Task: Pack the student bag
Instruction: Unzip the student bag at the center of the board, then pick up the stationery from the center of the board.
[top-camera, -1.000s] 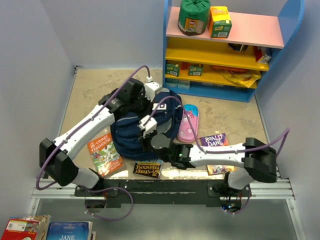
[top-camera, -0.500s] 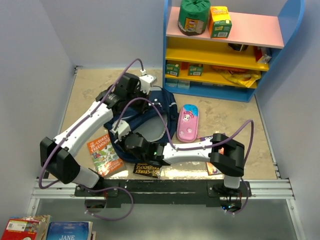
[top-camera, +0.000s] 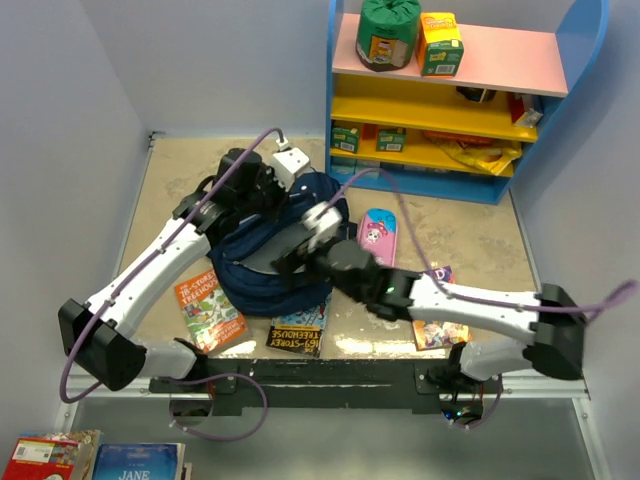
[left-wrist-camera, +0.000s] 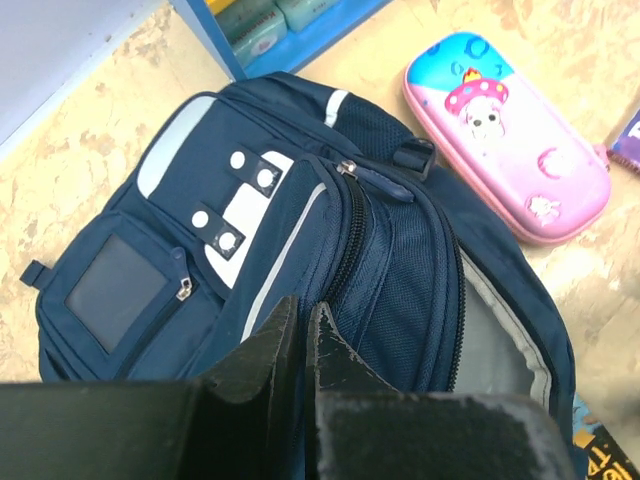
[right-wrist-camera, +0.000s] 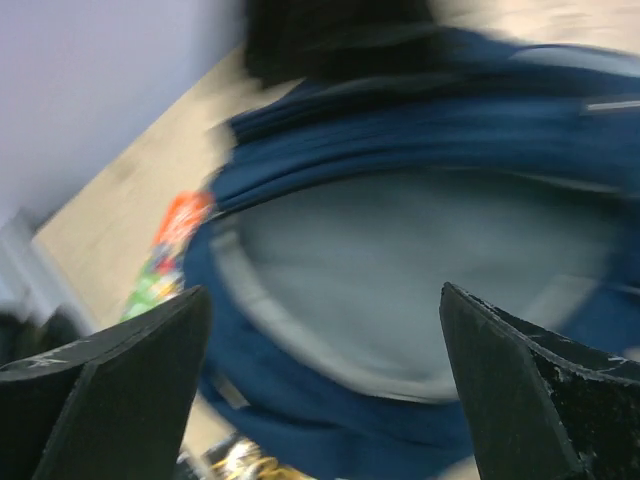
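Lying mid-worktop (top-camera: 170, 190), the navy student bag (top-camera: 250, 275) gapes open toward the near side, grey lining showing. The left fingers (left-wrist-camera: 255, 355) are pinched together on its top fabric at the far side. The right fingers (right-wrist-camera: 120, 380) are spread wide above the opening, gripping nothing. A pink pencil case (top-camera: 376, 238) lies just right of the bag.

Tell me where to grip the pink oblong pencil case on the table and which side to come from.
Best pinch the pink oblong hard-shell pencil case across its narrow width at mid-length, coming straight down. It lies flat, domed lid up, both long edges clear of the navy fabric backpack beside it.
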